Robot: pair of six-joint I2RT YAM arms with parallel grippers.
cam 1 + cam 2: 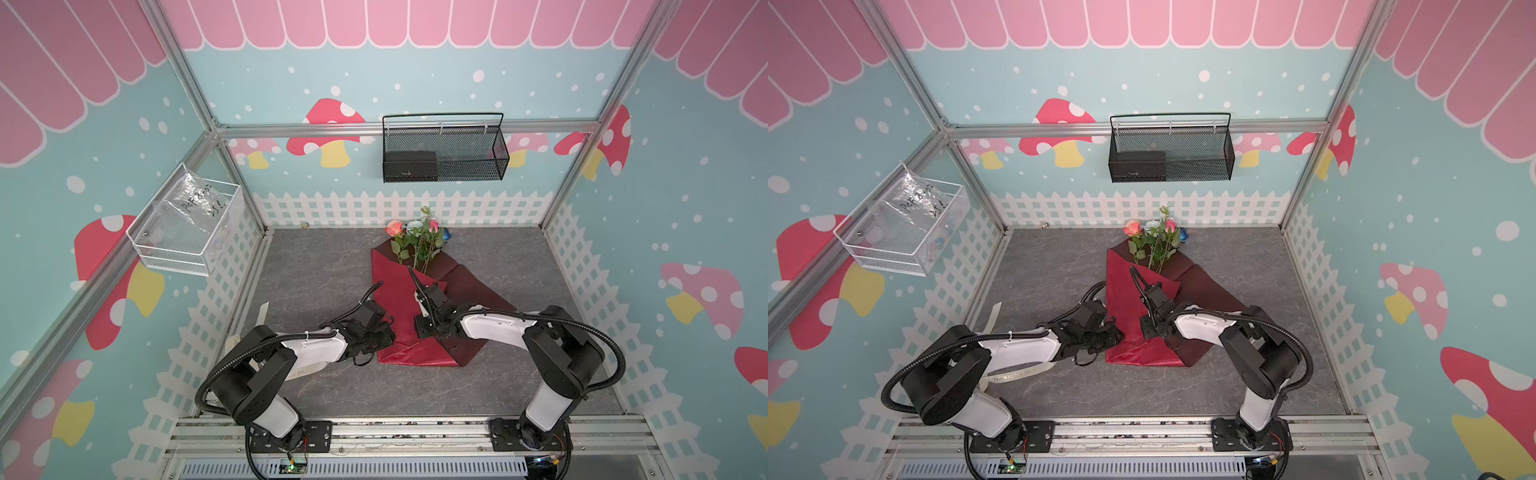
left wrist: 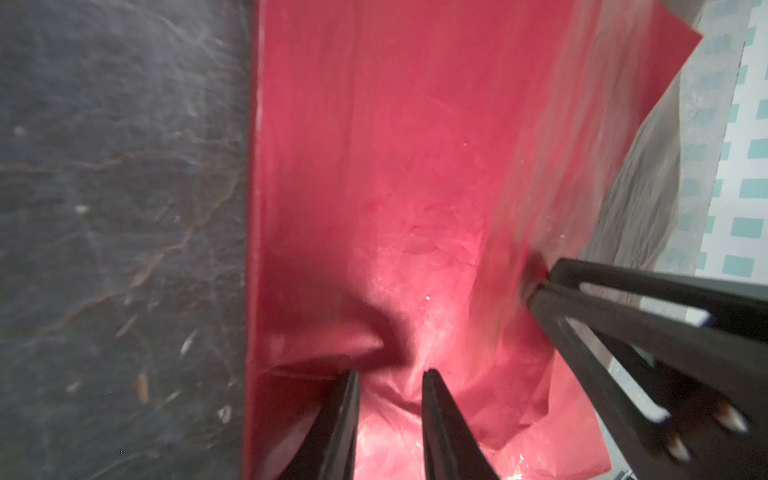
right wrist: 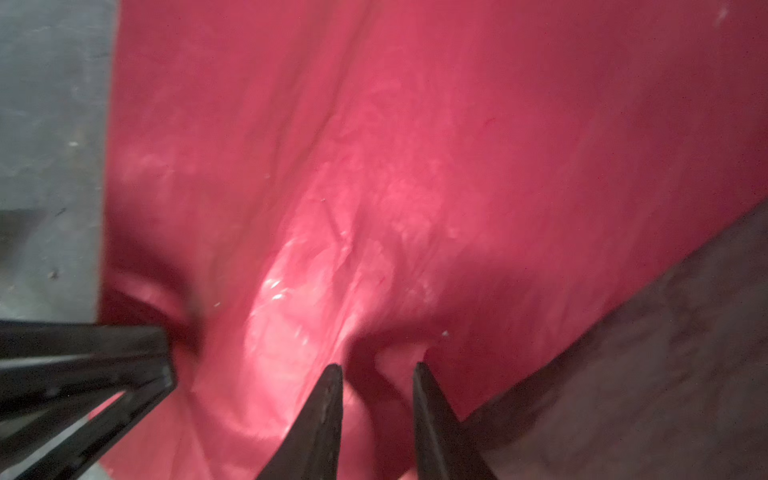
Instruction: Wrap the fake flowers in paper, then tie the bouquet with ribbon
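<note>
**Left jaws:** narrow gap. In the left wrist view the 2 black fingertips (image 2: 348, 399) rest against the shiny red wrapping paper (image 2: 415, 145), with a raised hump of it between them. Whether they clamp the hump cannot be told.

**Right jaws:** narrow gap. In the right wrist view a puckered hump of the red wrapping paper stands between the 2 fingertips (image 3: 326, 407). Creases run into the tips, so these jaws hold the paper.

**Position of the jaws:** in both top views the 2 sets of jaws face each other across the near half of the red wrapping paper, close together. The left jaws are at its left edge. The right jaws are further in, toward its middle.

**Bouquet of fake flowers (image 1: 417, 243):** lies on the grey marbled worktop (image 1: 316, 270), right of centre, heads toward the far wall.
- 4 heads are exposed: salmon-orange rose (image 1: 394, 227), pale blue-white cluster (image 1: 414, 225), pink rose (image 1: 433, 225), deep blue rose (image 1: 446, 235).
- The green stems run under the paper.
- The left flap is folded over the stems. The right flap lies flat on the worktop and looks darker.

**Cream lettered ribbon (image 1: 1017, 376):** lies on the worktop beneath the left arm, apart from the paper.
</note>
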